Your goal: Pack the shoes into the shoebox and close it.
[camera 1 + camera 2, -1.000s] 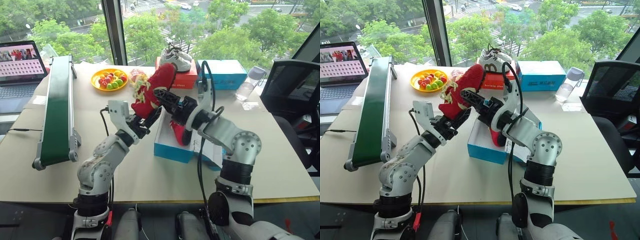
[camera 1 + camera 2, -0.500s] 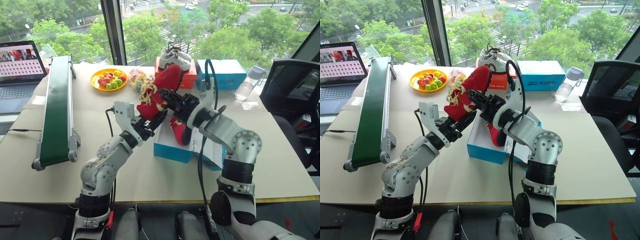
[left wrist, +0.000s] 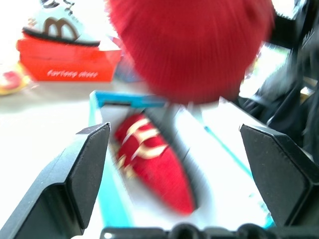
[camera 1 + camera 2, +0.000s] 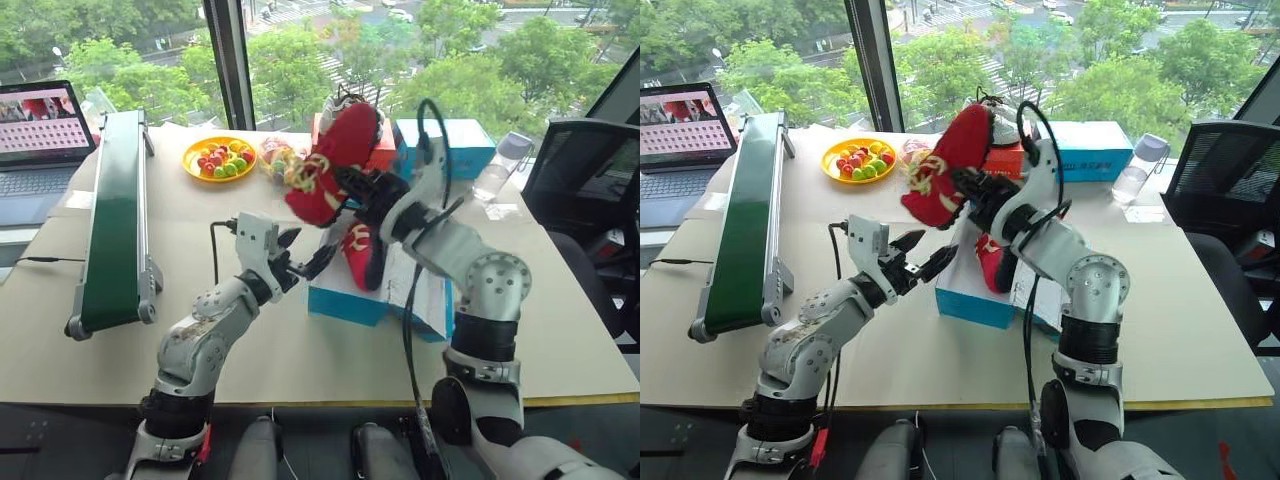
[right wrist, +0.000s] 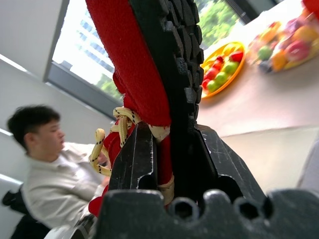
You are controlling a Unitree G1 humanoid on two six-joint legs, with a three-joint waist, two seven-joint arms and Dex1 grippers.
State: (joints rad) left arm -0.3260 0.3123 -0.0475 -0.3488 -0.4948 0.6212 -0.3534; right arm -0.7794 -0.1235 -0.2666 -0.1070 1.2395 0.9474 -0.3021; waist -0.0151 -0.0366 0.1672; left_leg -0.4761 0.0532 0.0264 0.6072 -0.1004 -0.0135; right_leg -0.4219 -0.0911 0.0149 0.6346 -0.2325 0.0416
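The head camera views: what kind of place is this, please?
Probably an office or lab room set up for robot trials, on an upper floor. A laptop and a green conveyor belt sit on the table, an office chair stands beside it, and the window looks down on trees and a street.

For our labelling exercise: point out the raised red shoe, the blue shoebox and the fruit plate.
raised red shoe (image 4: 345, 140), left eye view, red upper
blue shoebox (image 4: 345, 300), left eye view, front wall
fruit plate (image 4: 193, 150), left eye view, yellow rim
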